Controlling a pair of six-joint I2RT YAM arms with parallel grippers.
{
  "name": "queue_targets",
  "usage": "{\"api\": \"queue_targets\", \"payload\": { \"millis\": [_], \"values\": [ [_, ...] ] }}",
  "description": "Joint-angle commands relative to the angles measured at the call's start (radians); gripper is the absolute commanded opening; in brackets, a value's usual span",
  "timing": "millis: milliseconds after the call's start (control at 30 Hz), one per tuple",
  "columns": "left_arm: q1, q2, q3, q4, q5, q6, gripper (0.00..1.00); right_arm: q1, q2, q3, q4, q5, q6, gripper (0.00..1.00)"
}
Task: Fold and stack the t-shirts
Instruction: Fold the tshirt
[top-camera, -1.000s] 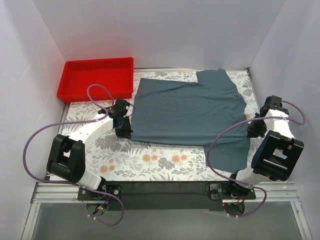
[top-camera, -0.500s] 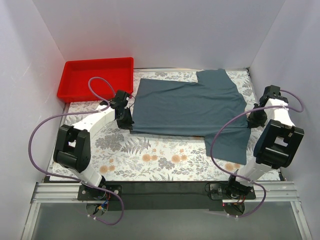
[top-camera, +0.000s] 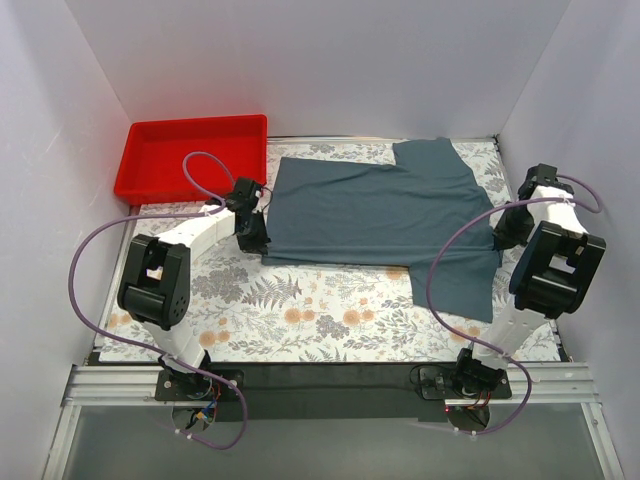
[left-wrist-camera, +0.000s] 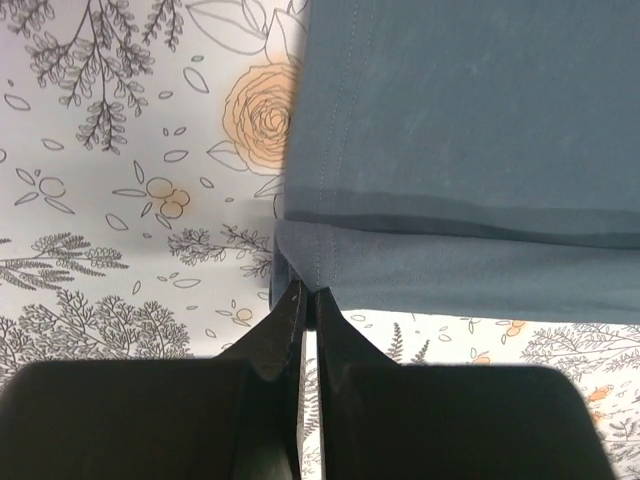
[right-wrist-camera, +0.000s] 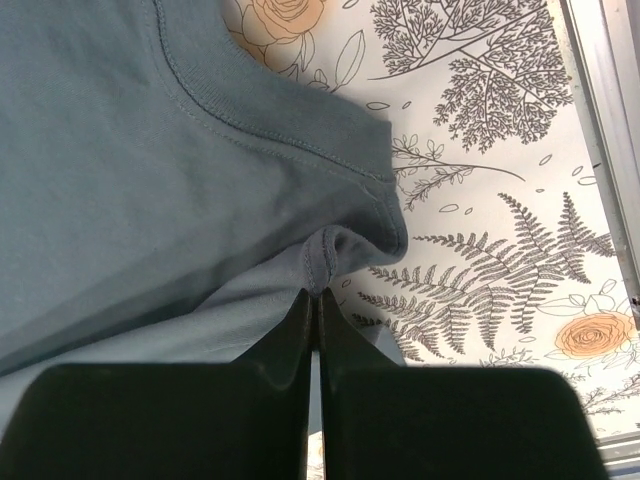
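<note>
One slate blue-grey t-shirt (top-camera: 380, 210) lies across the floral table, its near edge lifted and being folded over. My left gripper (top-camera: 258, 240) is shut on the shirt's left hem corner (left-wrist-camera: 300, 270), which hangs a little above the table. My right gripper (top-camera: 500, 232) is shut on the shirt's shoulder seam (right-wrist-camera: 325, 260), beside the collar. One sleeve (top-camera: 462, 285) droops toward the near side on the right. In the left wrist view a folded-over layer of t-shirt (left-wrist-camera: 450, 130) lies above the pinched edge.
A red tray (top-camera: 190, 155) stands at the far left corner. White walls close in on three sides. The right table edge with its metal rail (right-wrist-camera: 600, 120) runs close to my right gripper. Bare floral table (top-camera: 300, 310) shows in front of the shirt.
Both grippers have carried the shirt's near edge away from the arm bases toward the far side, so the fold has advanced and more table shows in front. The sleeve has been drawn back with it.
</note>
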Motion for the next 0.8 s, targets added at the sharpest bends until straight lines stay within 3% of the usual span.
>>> {"api": "queue_targets", "payload": {
  "millis": [0, 767],
  "values": [
    [0.013, -0.008, 0.035, 0.047, -0.036, 0.032, 0.0, -0.003, 0.014, 0.058, 0.007, 0.024, -0.024, 0.04],
    [0.013, 0.019, 0.045, 0.172, -0.085, 0.085, 0.0, -0.001, 0.1, 0.165, 0.001, -0.007, -0.03, 0.05]
  ]
}}
